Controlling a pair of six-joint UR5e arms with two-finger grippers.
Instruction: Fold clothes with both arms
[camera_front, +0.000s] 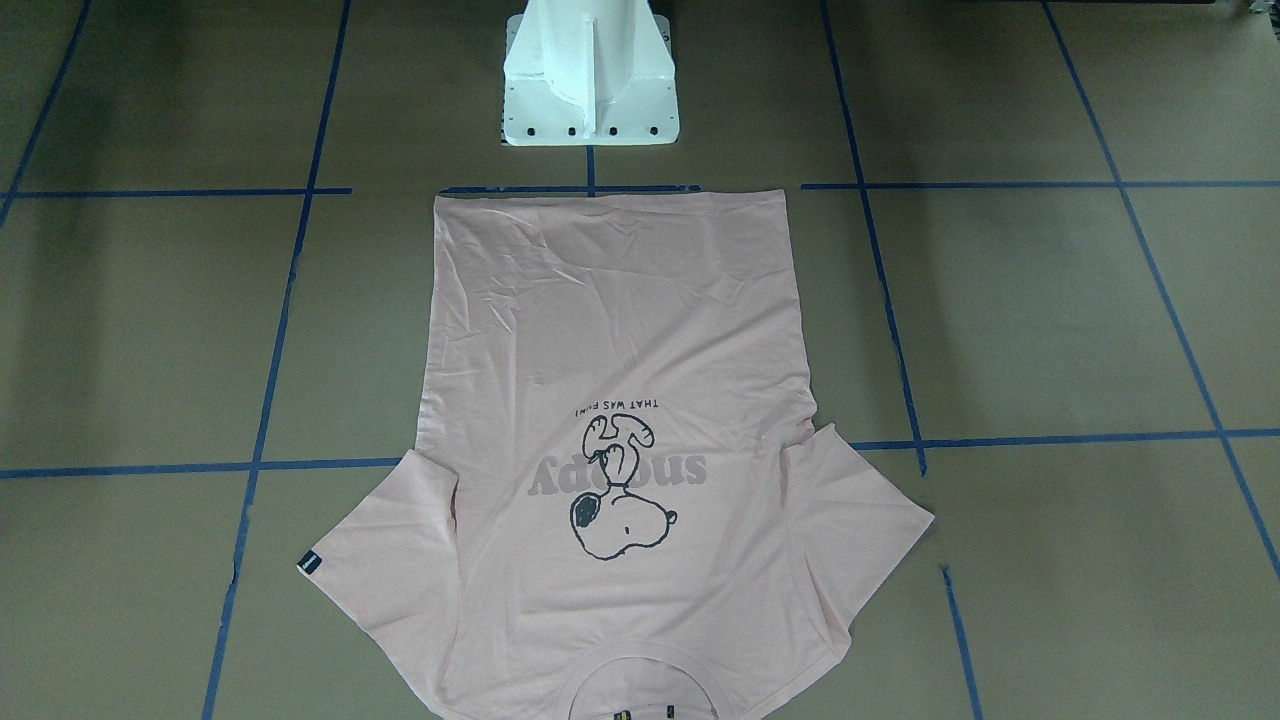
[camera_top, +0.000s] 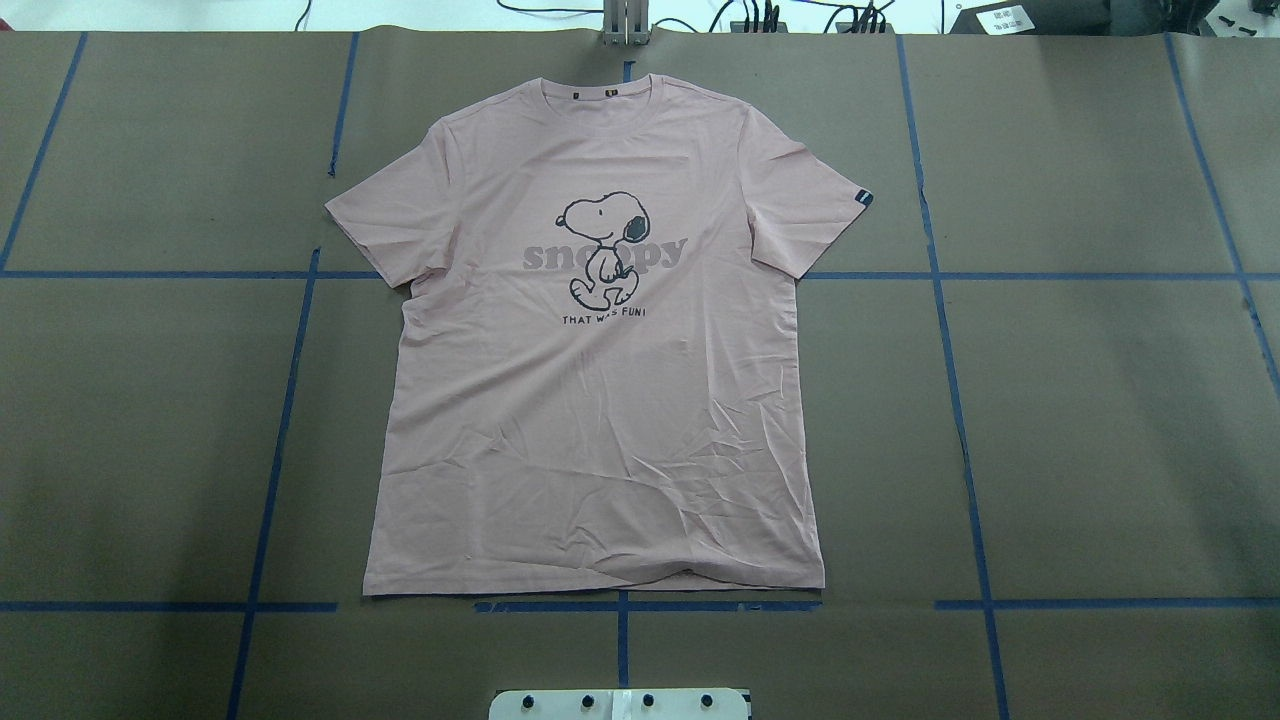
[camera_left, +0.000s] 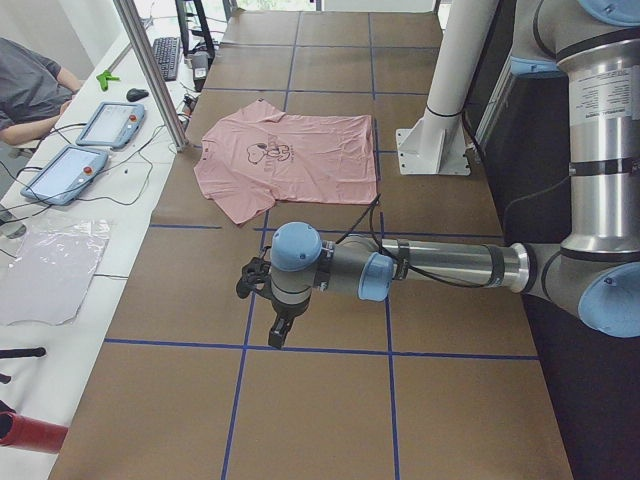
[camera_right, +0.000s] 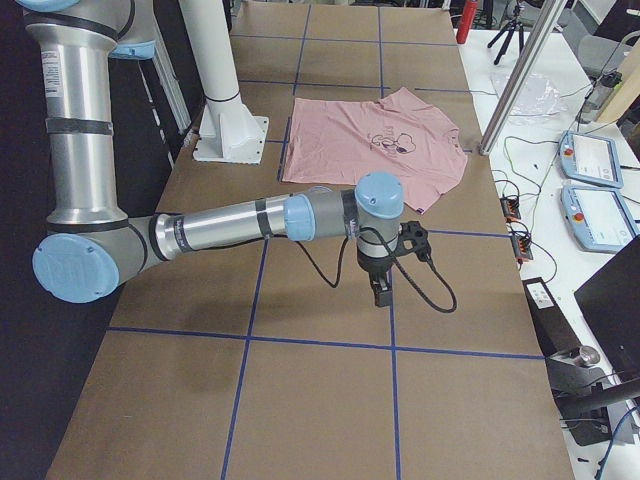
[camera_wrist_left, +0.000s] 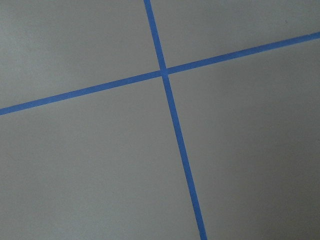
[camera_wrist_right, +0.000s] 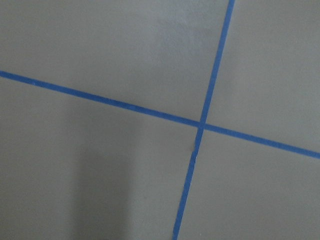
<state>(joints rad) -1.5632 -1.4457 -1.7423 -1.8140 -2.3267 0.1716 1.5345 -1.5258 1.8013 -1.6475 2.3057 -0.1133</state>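
Plainly, folding has not begun. The pale pink short-sleeved T-shirt with a black-outlined Snoopy print (camera_top: 600, 420) lies flat and print-up midway along the brown paper-covered counter (camera_top: 1100, 400). Its collar is at the operators' edge and its hem is toward the robot's edge, just in front of the white pedestal base (camera_front: 590, 90). Neither arm touches it.

The next move likely calls for both arms to come in from the counter's ends, pinch matching points on each side, and lift together so the cloth does not skew.

The overhead view shows the whole shirt and the front view most of it, but neither shows an arm. Only the side views show the silver-grey left arm (camera_left: 440, 265) and right arm (camera_right: 220, 225), low over opposite ends and well apart from the shirt. Whether their jaws are open or closed cannot be told. The wrist views show only blue tape lines (camera_wrist_left: 165, 72).
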